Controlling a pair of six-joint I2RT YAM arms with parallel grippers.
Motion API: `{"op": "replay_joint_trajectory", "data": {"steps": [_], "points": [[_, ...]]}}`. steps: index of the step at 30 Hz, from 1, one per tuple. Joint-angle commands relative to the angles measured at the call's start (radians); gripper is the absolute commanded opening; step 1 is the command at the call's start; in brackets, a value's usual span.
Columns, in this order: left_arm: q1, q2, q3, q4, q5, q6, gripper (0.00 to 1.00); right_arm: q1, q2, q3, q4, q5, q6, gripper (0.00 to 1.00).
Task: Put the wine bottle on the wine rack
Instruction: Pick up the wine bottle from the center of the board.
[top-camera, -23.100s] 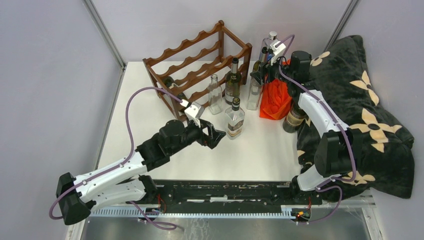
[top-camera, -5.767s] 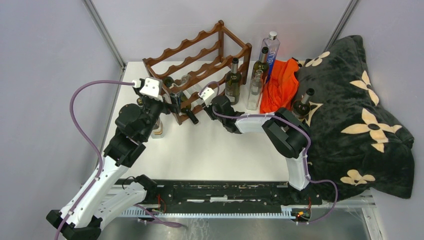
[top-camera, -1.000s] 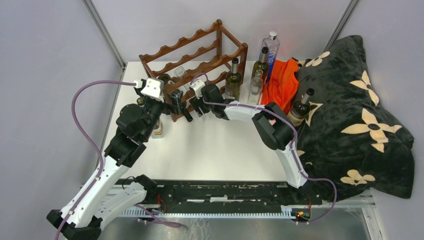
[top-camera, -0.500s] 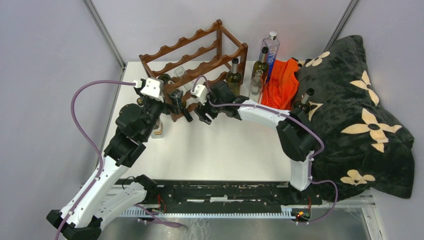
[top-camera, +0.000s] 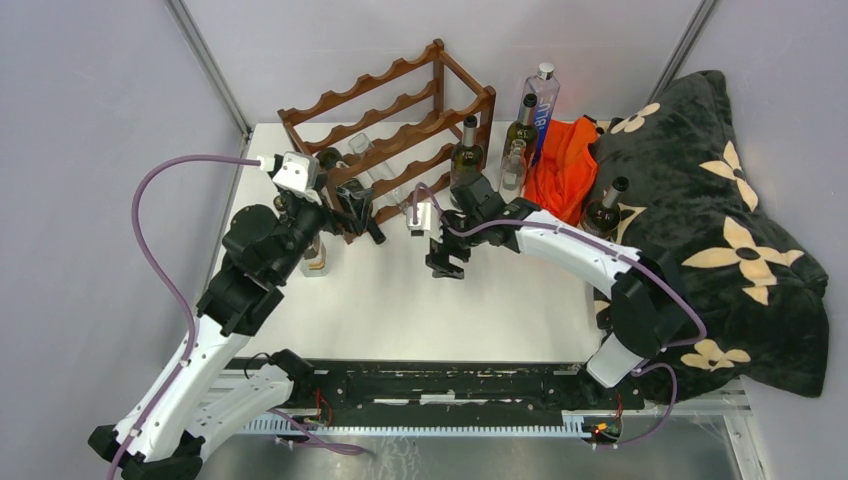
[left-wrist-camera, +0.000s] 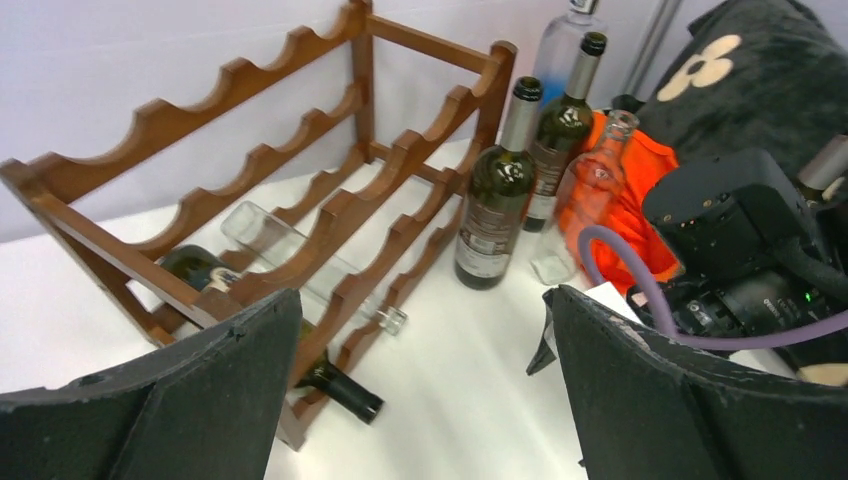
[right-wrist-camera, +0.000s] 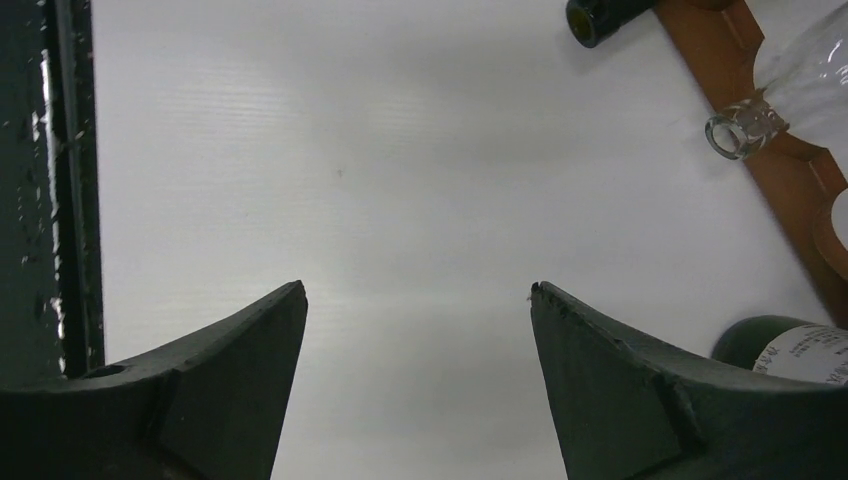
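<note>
Two grippers, both empty.

- Left gripper (left-wrist-camera: 422, 300): fingers spread to their widest with nothing between them, hovering just off the near left end of the wine rack (top-camera: 390, 118).
- Right gripper (right-wrist-camera: 417, 290): jaws well apart, nothing held, above the bare white table (top-camera: 400, 310) in front of the rack.
- Wine rack: reddish-brown wood with three tiers of scalloped rails, standing at the far side of the table.
- Clear glass bottle (left-wrist-camera: 275, 240): lying in the rack beneath the top rails, its neck pointing out past the front rail. Which lower tier it is on cannot be told.
- Dark green wine bottle (left-wrist-camera: 340, 388): lying on the bottom tier near the left end, its neck projecting over the table.
- Upright bottles to the right of the rack: a dark labelled bottle (top-camera: 465, 160), a small clear bottle (top-camera: 514, 165), a second dark bottle (top-camera: 520, 125) and a tall clear bottle (top-camera: 540, 95).
- Orange cloth (top-camera: 560, 175): just beside the upright bottles.
- Black blanket (top-camera: 720, 230): cream flower pattern, at the right edge of the table.
- Squat bottle (top-camera: 315, 258): upright beside the left arm.
</note>
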Motion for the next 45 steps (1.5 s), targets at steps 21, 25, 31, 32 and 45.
{"op": "replay_joint_trajectory", "data": {"steps": [21,25,31,32,45], "points": [[0.005,-0.018,0.011,-0.127,0.280,-0.488,1.00,-0.353,-0.836,-0.611,0.072,-0.283,-0.174,0.98],[0.005,-0.002,-0.006,-0.123,0.290,-0.560,1.00,-0.448,-0.920,-0.752,0.204,-0.334,-0.127,0.98],[0.005,0.028,-0.033,-0.084,0.312,-0.647,0.99,-0.465,-1.002,-0.820,0.233,-0.177,-0.182,0.98],[0.005,0.033,-0.040,-0.070,0.321,-0.661,0.99,-0.465,-1.007,-0.822,0.234,-0.172,-0.189,0.98],[-0.036,0.055,-0.112,0.109,0.431,-0.716,0.99,-0.454,-0.991,-0.822,0.206,-0.154,-0.245,0.98]]}}
